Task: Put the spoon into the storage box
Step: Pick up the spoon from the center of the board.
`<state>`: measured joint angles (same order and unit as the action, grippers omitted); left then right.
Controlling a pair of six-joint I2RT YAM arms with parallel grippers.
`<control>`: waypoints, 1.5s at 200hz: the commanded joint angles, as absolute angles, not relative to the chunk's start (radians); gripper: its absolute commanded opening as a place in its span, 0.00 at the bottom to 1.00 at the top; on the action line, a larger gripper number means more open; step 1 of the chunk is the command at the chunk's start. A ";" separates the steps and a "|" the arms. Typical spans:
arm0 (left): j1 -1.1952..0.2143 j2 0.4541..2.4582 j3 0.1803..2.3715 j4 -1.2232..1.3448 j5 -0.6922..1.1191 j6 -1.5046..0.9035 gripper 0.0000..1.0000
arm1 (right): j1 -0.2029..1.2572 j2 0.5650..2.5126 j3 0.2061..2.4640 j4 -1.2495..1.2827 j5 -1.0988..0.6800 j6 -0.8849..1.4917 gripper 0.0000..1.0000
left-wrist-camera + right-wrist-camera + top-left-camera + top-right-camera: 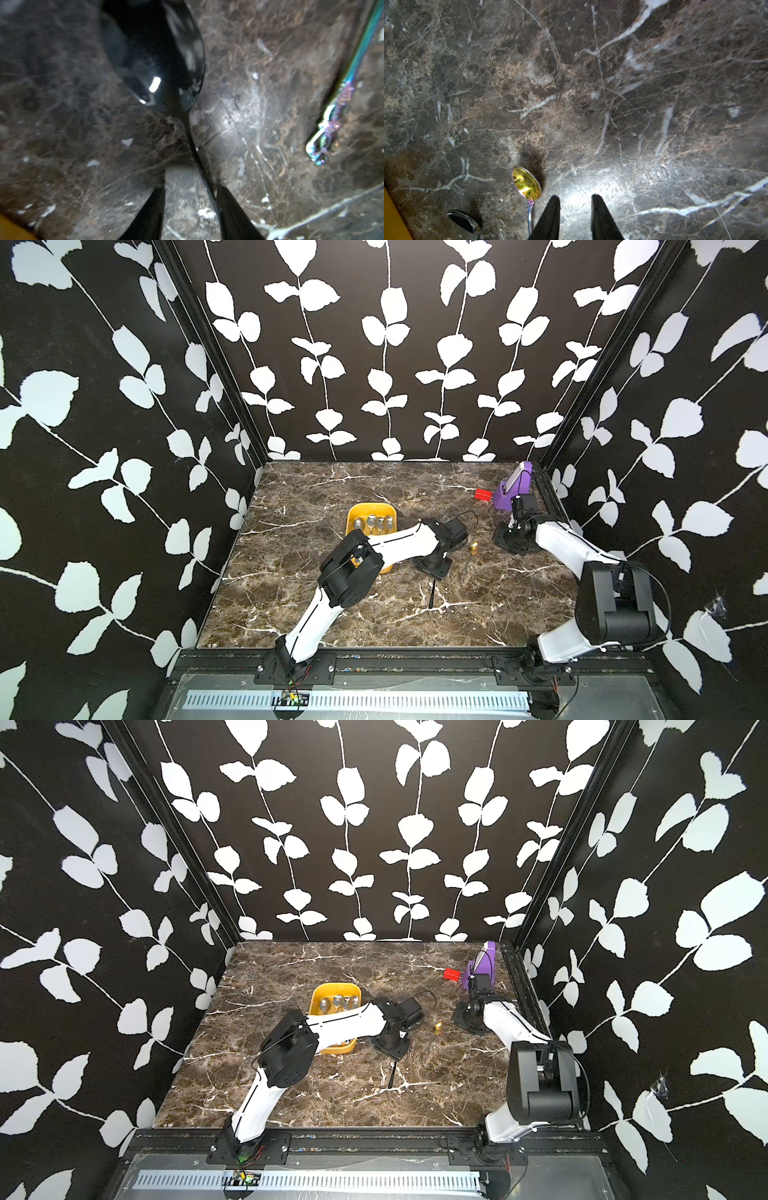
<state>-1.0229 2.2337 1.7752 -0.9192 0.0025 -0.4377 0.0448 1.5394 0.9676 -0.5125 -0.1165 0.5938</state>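
Left gripper, jaws parted astride handle of glossy black spoon, near shallow yellow plastic storage box holding four silver spoons; right gripper parted, empty.

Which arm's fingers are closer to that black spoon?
Left. The left fingers straddle the handle of the black spoon; the right fingers are farther off, with the gold spoon lying between them and it.
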 commanded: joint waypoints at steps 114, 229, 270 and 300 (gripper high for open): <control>-1.032 2.293 1.810 -1.019 -0.109 -0.433 0.11 | 0.040 1.521 0.963 -0.509 -0.146 0.592 0.29; -1.026 2.201 1.777 -0.943 -0.106 -0.389 0.00 | 0.040 1.536 0.976 -0.520 -0.158 0.591 0.29; -1.025 2.160 1.772 -0.942 -0.115 -0.383 0.00 | 0.040 1.537 0.974 -0.521 -0.164 0.593 0.29; -1.026 2.130 1.769 -0.939 -0.118 -0.383 0.00 | 0.040 1.532 0.973 -0.522 -0.159 0.592 0.29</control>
